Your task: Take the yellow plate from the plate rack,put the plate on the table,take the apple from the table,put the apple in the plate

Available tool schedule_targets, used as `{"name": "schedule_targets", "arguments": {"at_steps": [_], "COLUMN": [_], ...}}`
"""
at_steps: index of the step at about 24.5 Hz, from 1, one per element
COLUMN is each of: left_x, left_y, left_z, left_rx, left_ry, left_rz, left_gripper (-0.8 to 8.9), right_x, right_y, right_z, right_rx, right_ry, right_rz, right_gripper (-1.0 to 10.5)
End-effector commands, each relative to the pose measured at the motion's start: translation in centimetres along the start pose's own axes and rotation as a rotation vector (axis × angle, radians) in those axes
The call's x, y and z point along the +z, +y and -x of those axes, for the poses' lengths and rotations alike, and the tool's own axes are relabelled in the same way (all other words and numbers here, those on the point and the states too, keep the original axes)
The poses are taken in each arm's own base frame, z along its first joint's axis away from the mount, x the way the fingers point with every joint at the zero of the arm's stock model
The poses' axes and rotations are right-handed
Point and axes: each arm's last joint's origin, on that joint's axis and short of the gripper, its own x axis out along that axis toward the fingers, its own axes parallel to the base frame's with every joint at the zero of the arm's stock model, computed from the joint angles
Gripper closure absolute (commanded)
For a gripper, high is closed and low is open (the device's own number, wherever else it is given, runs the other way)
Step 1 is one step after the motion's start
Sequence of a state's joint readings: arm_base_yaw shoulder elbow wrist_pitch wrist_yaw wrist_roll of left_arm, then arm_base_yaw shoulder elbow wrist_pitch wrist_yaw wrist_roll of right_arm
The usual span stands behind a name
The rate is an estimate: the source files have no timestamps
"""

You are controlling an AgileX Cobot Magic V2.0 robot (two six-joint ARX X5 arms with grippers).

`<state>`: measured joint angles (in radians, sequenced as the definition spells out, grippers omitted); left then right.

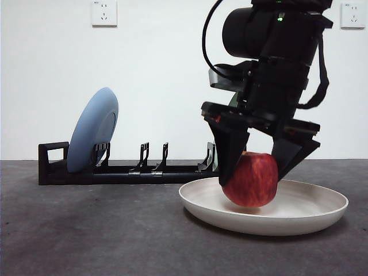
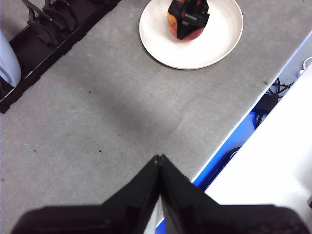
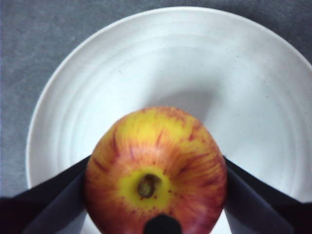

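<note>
On the table (image 1: 86, 241), the plate rack (image 1: 132, 170) runs along the far edge with a light blue plate (image 1: 92, 129) left in a slot by its loop-handle end and a green one at the other; the yellow plate (image 1: 310, 210) lies flat just in front of the rack's other end, so the plate step looks done. Right gripper (image 1: 257, 167) is clenched on the apple (image 1: 250, 179), stem up, low over the plate's middle, probably just short of contact, so release looks next. Left gripper (image 2: 159, 163) waits with jaws pressed together near the table's edge, well apart from the plate.
</note>
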<state>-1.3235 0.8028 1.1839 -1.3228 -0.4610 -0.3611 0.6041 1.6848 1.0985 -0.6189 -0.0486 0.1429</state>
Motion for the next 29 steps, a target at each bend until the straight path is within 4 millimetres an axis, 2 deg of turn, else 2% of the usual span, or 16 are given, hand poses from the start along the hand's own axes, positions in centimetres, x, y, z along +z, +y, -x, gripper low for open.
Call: {"name": "schedule_targets", "arguments": {"at_steps": [1,6,7,12,14,20,25,29], "left_x": [-0.1,-0.1,-0.1,-0.1,-0.1,-0.1,-0.1,-0.1], "left_y": [0.0,0.0,0.0,0.0,0.0,0.0,0.0,0.0], "left_z": [0.0,0.0,0.0,0.0,0.0,0.0,0.0,0.0], "left_rx": [0.001,0.001,0.000,0.000,0.000,0.000,0.000,0.001], "left_ry": [-0.004,-0.004,-0.004,-0.004,-0.004,-0.004,-0.004,-0.004], "left_rz": [0.012,0.012,0.012,0.012,0.012,0.011,0.010,0.007], "left_gripper": [8.19,8.19,8.18,8.18,8.18,8.18,8.18,8.18], "right_x": [-0.5,-0.9,-0.9,-1.0,-0.9,-0.5,-0.4,-1.1], "right_y": [0.0,-0.3,-0.3,-0.3,-0.3,-0.2,0.0,0.1], "right_z": [-0.5,-0.7,-0.7,-0.7,-0.7,0.7,3.5,6.2], "right_rx": [-0.003,-0.018,-0.017,-0.019,-0.018,-0.017,-0.008,-0.002], "right_ry": [0.015,0.025,0.024,0.036,0.031,0.023,-0.030,-0.063], "right_rz": [-0.006,-0.012,-0.020,-0.041,-0.037,-0.037,-0.039,-0.041], "right_gripper": [9.5,9.4,9.0,3.7,2.8,2.8,2.8,2.8]}}
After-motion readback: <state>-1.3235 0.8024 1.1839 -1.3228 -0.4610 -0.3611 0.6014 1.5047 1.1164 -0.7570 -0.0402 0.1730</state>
